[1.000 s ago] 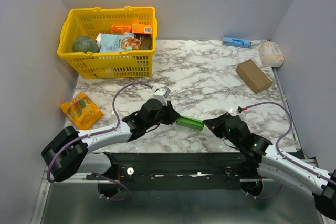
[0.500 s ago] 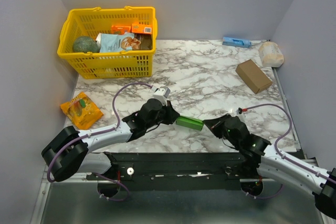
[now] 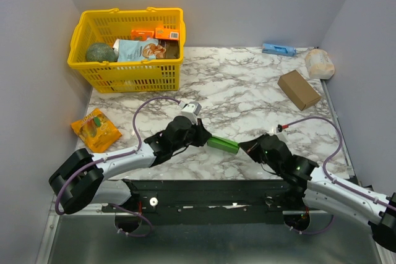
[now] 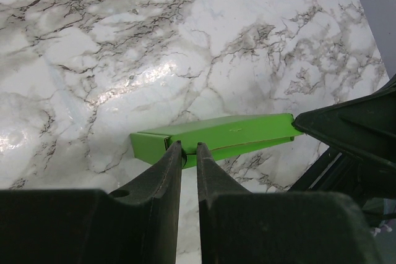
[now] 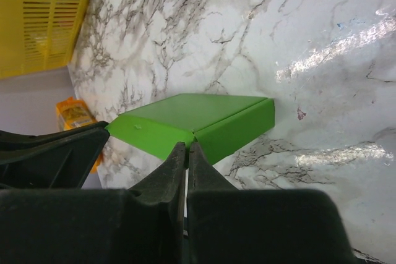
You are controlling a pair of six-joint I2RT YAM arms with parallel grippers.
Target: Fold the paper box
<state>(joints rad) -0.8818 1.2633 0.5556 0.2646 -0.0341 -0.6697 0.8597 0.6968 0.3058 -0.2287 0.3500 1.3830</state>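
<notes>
The paper box [image 3: 223,144] is a flat, bright green card packet held just above the marble between my two grippers. My left gripper [image 3: 208,138] grips its left end. In the left wrist view the jaws [image 4: 186,149] stand narrowly apart, shut on the box's [image 4: 229,131] near edge. My right gripper [image 3: 242,148] meets the right end. In the right wrist view its fingers [image 5: 187,148] are pressed almost together on the box's [image 5: 198,115] near edge, at a crease. The card between them is hidden.
A yellow basket [image 3: 133,75] with groceries stands at the back left. An orange packet [image 3: 95,129] lies by the left arm. At the back right are a brown cardboard box [image 3: 299,89], a white bag [image 3: 319,63] and a blue item [image 3: 278,49].
My right gripper has closed its jaws on the box's right end and moved slightly to the left. The left gripper and the box have stayed put.
</notes>
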